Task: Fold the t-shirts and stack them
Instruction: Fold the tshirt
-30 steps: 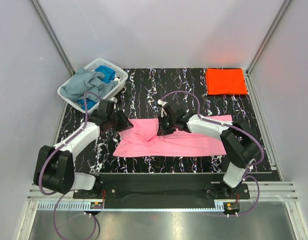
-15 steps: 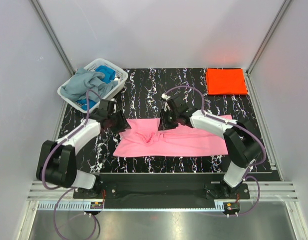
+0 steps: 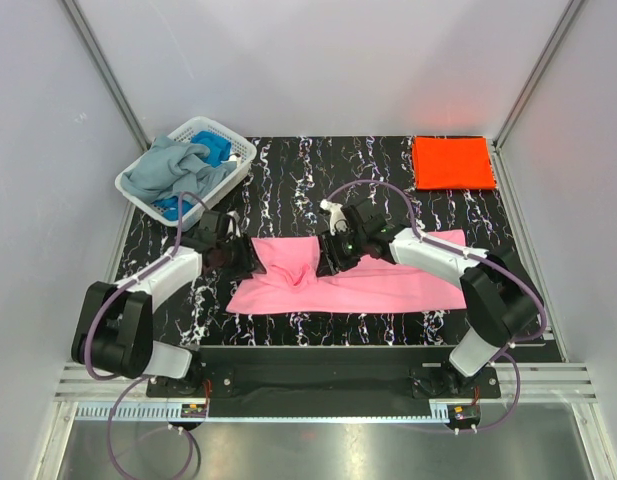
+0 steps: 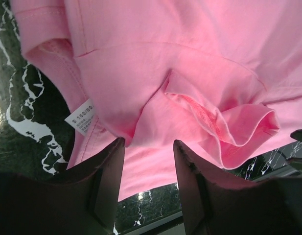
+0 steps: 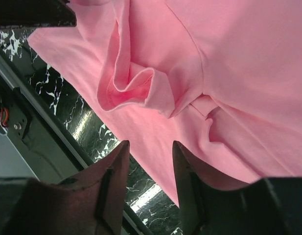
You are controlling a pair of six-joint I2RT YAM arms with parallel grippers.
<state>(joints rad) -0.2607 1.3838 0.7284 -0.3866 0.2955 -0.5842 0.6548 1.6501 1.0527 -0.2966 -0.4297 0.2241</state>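
Observation:
The pink t-shirt (image 3: 378,285) lies spread across the mat's middle, its left part bunched into a loose hump (image 3: 293,262). My left gripper (image 3: 250,256) sits at the shirt's left edge and my right gripper (image 3: 328,256) just right of the hump. In the left wrist view, the left gripper (image 4: 148,144) is open over pink cloth (image 4: 190,58) with a white size label (image 4: 81,115). The right gripper (image 5: 150,144) is open too, nothing between its fingers, above a curled fold (image 5: 136,85). An orange-red t-shirt (image 3: 451,162) lies folded at the far right corner.
A white lattice basket (image 3: 238,152) stands at the far left, holding a grey-blue t-shirt (image 3: 168,170) and a blue one (image 3: 216,152). The black marbled mat (image 3: 288,165) ends at metal rails (image 3: 318,385) in front. Grey walls (image 3: 38,200) close in on both sides.
Both grippers have opened and let go of the pink cloth. The lifted fold has dropped onto the shirt's left part. The left gripper has shifted slightly toward the front.

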